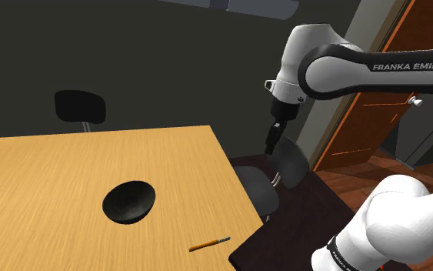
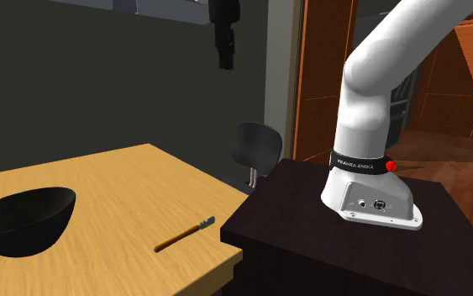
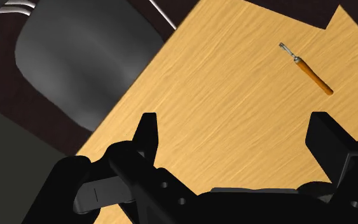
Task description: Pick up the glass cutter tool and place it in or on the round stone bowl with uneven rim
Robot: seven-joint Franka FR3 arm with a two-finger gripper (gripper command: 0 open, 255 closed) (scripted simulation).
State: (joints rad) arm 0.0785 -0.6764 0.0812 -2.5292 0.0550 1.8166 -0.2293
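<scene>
The glass cutter (image 1: 209,244) is a thin tool with an orange-brown handle and a small metal head. It lies flat on the wooden table (image 1: 45,177) near the corner closest to the stand. A round black bowl (image 1: 129,202) sits on the table a short way from it. In the second exterior view the cutter (image 2: 184,235) lies to the right of the bowl (image 2: 24,220). My gripper (image 1: 272,142) hangs high in the air past the table's edge, above a chair, far from both. In the wrist view the gripper (image 3: 234,137) is open, with nothing between its fingers (image 3: 147,130), and the cutter (image 3: 306,68) lies well beyond them.
A dark chair (image 1: 291,162) stands between table and stand, below the gripper; another chair (image 1: 80,108) is at the table's far side. The dark stand (image 2: 352,235) butts against the table's corner. Orange-brown doors (image 2: 323,76) stand behind the arm.
</scene>
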